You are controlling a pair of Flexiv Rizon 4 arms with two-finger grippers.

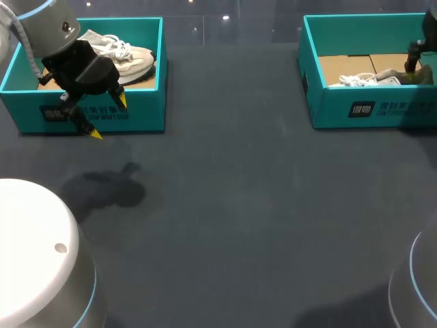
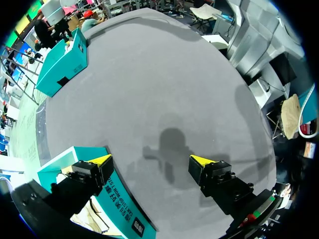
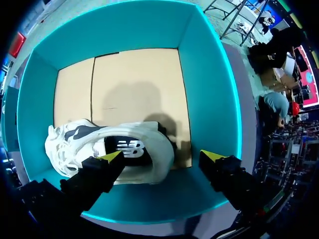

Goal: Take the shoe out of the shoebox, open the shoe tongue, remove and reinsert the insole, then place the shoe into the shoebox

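Observation:
Two teal shoeboxes stand at the back of the table. The right shoebox [image 1: 369, 109] holds a white shoe [image 1: 372, 78] lying on the cardboard floor. In the right wrist view my right gripper [image 3: 162, 156] hangs open just above that white shoe [image 3: 99, 144], over its heel and dark insole, inside the teal walls [image 3: 209, 89]; nothing is gripped. The left shoebox [image 1: 136, 113] holds another white shoe [image 1: 126, 58]. My left gripper [image 1: 109, 117] hovers open and empty over that box's front wall [image 2: 119, 209].
The dark table [image 1: 239, 205] stretches wide between and in front of the boxes. The white arm bases sit at the near left [image 1: 34, 253] and near right [image 1: 420, 287] corners.

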